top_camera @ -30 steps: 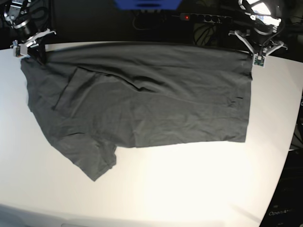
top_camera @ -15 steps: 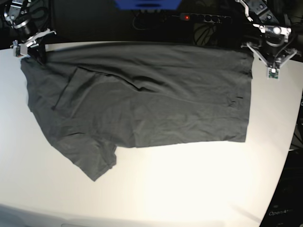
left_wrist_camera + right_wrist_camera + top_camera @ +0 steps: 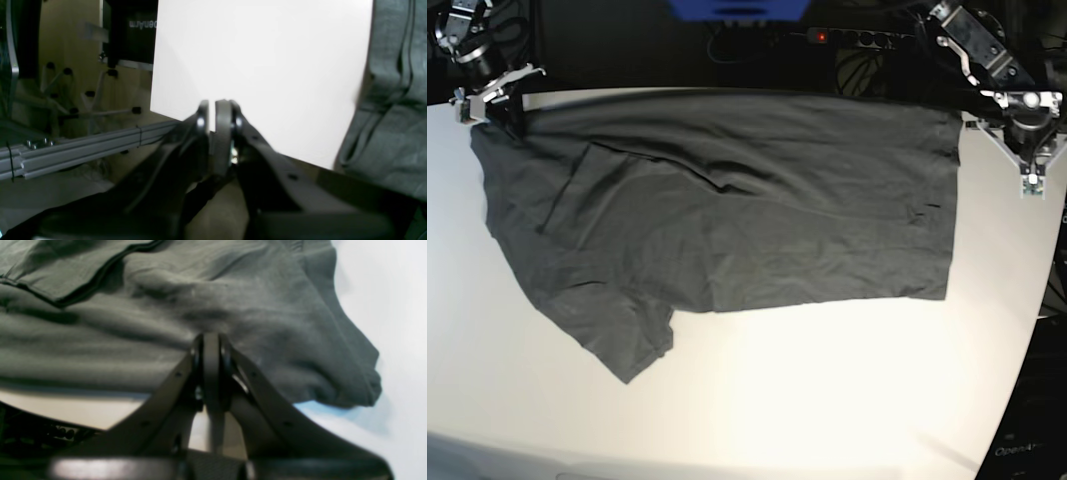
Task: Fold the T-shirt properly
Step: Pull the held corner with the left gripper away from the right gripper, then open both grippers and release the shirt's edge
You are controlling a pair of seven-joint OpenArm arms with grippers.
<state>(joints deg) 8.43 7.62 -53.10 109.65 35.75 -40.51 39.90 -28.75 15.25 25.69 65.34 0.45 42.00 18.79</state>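
The white table (image 3: pixel 827 380) is covered across its far half by the T-shirt (image 3: pixel 727 220), a plain dark charcoal-grey garment of soft cloth with no print, laid flat and folded over on itself so that it forms a broad band with shallow wrinkles and one diagonal crease near the middle. Its long axis is set across the table from side to side: a straight edge is seen at the base view's right, and the sleeve end at the left, where one short sleeve juts toward the near edge as a pointed flap. The far edge of the cloth lies along the table's back edge. In the right wrist view a dark-hemmed fold is seen at the upper left, and a bunched corner is lifted slightly off the white surface at the right. The right gripper (image 3: pixel 210 340) is seen with its fingers pressed together at the shirt's far corner on the base view's left – whether cloth is pinched between them cannot be told, since the tips blend into the dark fabric. The left gripper (image 3: pixel 216 108) is held with its fingers together and nothing between them, over the table's bare far corner just beside the shirt's straight edge – apart from the cloth. The near table edge is cut off in the base view.
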